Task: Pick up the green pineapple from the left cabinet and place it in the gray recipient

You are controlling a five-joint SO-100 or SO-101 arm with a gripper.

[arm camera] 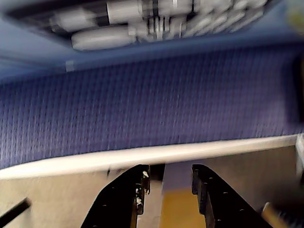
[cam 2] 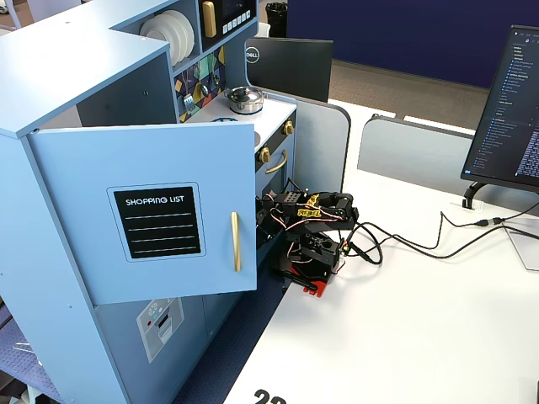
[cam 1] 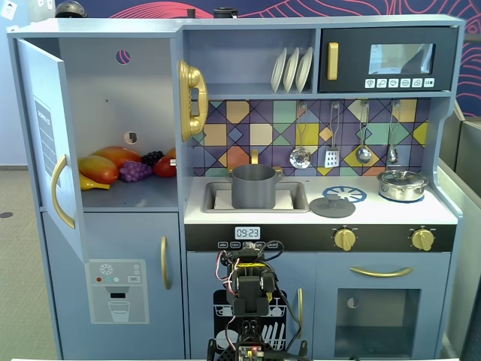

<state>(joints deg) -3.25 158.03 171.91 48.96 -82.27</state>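
left cabinet [cam 1: 124,120] door open, gripper [arm camera: 167,190] empty, jaws apart

I read "SHOPPING LIST", white on black panel [cam 2: 159,222], on open cabinet door [cam 2: 101,168]. "DELL" logo [cam 2: 252,55] on black monitor back behind that cabinet. Clock display [cam 1: 247,233] below sink reads "09:23". Monitor text right of cabinet too small.

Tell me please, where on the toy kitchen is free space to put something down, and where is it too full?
Free: the cabinet shelf in front of the fruit, and the counter right of the flat gray lid, in front of the steel pot. Crowded: the shelf's back, with the orange-yellow fruit and purple grapes, and the sink, mostly filled by the gray pot.
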